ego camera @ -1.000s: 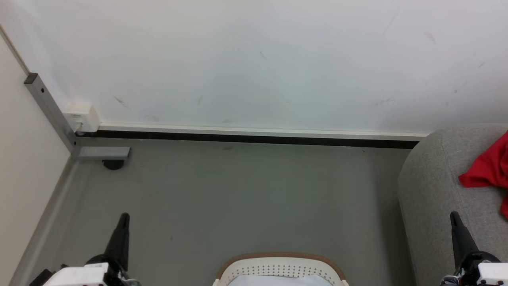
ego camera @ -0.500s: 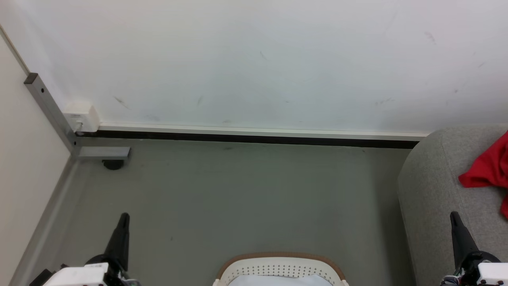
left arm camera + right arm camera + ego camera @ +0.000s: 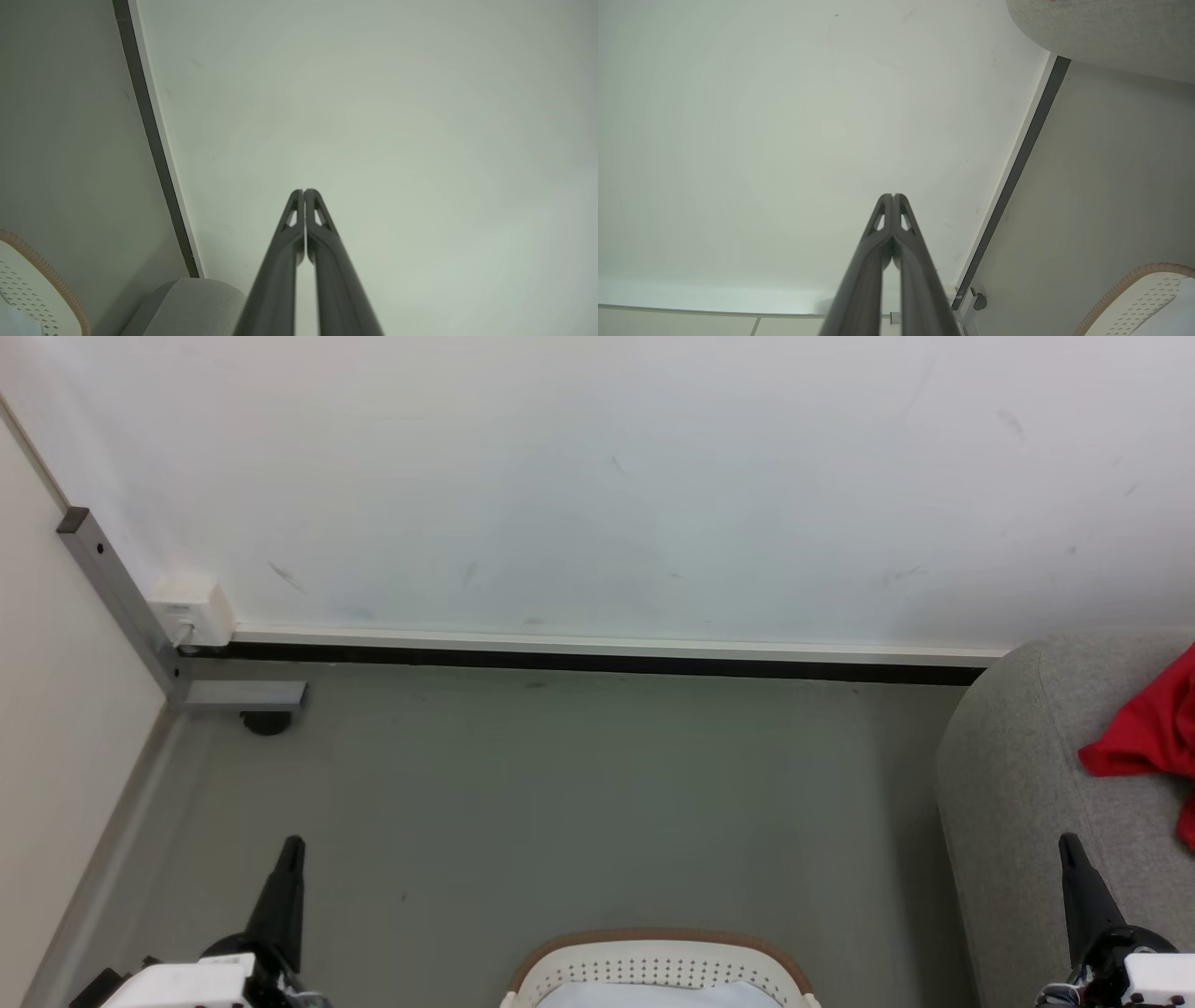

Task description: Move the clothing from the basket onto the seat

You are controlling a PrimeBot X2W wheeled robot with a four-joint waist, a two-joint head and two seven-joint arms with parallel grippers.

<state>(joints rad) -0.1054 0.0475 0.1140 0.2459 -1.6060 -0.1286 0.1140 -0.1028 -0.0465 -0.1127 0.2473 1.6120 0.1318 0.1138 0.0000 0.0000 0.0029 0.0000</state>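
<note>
The red clothing [image 3: 1148, 733] lies on the light grey seat [image 3: 1018, 775] at the right edge of the head view. The cream basket [image 3: 658, 966] with its brown rim stands on the floor at the bottom centre, a pale white-blue cloth [image 3: 653, 997] inside it. My left gripper [image 3: 291, 847] is at the lower left, shut, holding nothing. My right gripper [image 3: 1067, 845] is at the lower right over the seat's arm, shut and holding nothing. The left wrist view shows the left gripper [image 3: 303, 191] shut, the basket [image 3: 32, 280] and the seat [image 3: 187, 303]. The right wrist view shows the right gripper [image 3: 893, 196] shut, the basket [image 3: 1134, 294] and the seat [image 3: 1106, 32].
A white wall [image 3: 597, 476] with a dark baseboard [image 3: 597, 663] runs across the back. A grey metal post [image 3: 112, 588] with a white box [image 3: 191, 609] and a caster [image 3: 266, 721] stands in the left corner. Grey floor [image 3: 579, 803] lies between wall and basket.
</note>
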